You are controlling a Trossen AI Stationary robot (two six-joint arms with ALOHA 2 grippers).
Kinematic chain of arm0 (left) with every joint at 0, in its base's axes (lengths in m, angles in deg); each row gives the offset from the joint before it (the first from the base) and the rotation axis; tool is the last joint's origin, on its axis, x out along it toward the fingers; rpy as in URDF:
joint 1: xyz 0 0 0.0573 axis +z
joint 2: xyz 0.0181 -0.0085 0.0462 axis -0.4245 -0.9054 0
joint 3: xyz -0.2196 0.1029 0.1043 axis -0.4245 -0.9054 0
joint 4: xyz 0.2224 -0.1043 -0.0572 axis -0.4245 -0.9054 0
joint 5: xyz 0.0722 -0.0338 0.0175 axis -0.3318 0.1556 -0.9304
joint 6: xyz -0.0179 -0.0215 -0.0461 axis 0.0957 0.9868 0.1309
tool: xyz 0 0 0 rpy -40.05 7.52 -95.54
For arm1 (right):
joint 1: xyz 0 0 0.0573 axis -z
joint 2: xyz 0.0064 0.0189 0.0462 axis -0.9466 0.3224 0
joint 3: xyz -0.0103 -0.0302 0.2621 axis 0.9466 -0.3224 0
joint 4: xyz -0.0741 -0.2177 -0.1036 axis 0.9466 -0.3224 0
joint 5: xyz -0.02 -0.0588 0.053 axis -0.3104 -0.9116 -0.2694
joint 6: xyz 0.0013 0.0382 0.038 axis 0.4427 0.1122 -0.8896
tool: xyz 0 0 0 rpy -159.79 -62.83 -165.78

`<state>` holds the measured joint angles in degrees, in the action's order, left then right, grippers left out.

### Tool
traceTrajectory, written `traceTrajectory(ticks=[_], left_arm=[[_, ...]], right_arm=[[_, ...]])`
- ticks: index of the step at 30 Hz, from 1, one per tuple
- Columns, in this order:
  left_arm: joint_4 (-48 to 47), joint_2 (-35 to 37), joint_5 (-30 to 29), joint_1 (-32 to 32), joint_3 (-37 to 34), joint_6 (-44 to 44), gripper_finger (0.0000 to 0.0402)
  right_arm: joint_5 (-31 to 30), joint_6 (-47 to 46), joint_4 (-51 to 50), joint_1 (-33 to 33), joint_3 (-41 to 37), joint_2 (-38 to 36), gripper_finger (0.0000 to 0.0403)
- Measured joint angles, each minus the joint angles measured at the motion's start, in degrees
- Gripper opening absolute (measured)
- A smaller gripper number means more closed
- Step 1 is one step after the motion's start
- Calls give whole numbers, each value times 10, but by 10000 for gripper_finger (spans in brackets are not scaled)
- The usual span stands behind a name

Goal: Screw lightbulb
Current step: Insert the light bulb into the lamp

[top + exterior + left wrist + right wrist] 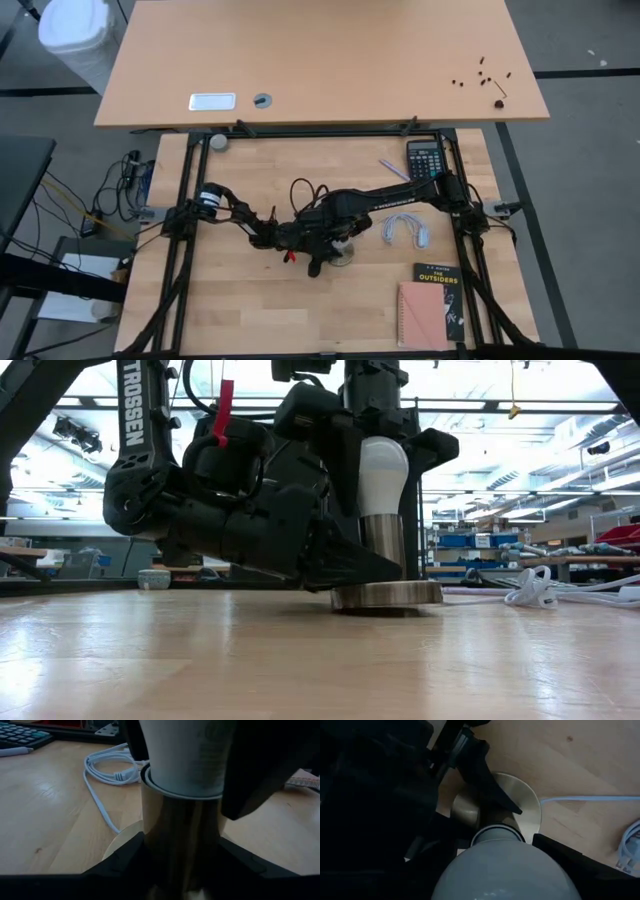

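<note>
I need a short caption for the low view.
Lightbulb upright in the silvery socket, both dark grippers closed around them.

Both arms mid-table, left gripper [345, 570] low, right gripper [495, 865] above.

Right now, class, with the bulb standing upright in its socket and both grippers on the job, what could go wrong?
1. The right gripper holds the lightbulb from above; a tilt could cross-thread it.
2. The left gripper braces the socket low; if it slips, the base may spin.
3. The white cord lies nearby and could snag.
</note>
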<state>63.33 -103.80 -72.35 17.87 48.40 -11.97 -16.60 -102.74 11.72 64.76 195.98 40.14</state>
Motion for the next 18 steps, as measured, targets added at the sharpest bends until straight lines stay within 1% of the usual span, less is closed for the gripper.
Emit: traceTrajectory(ticks=[5,8,13,18], left_arm=[[2,0,2,0,0,-1,198],[5,0,5,0,0,1,198],[5,0,6,1,0,3,198],[7,0,7,1,0,1,198]], right_arm=[[4,-1,3,-1,0,0,266],[14,11,9,-2,0,0,284],[10,54,27,-5,-1,-4,316],[-8,82,35,-8,-2,-24,332]])
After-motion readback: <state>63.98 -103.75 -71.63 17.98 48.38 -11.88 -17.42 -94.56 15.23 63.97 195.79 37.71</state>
